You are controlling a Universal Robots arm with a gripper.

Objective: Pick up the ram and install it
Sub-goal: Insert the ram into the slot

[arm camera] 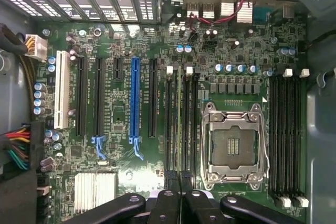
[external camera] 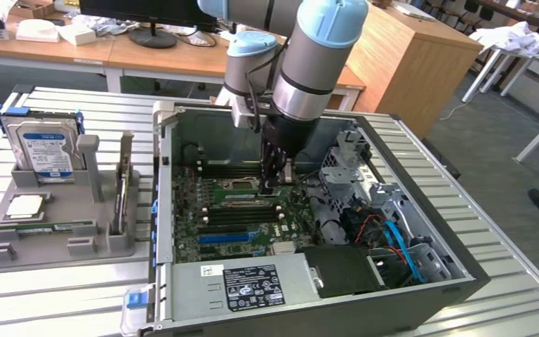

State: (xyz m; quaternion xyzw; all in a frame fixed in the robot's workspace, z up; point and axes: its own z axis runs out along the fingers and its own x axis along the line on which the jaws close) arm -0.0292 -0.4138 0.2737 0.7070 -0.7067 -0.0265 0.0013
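End effector [arm camera: 180, 181] pinches the ram [arm camera: 181, 109] over motherboard slots [arm camera: 169, 124].

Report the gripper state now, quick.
Gripper: closed on the ram, which stands edge-on among the black memory slots.

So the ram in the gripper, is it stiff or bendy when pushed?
Probably stiff along its length: the ram is a thin flat board, held edge-on by the gripper. Likely light for its size. Pushed off-line against the slots, it might flex or chip.
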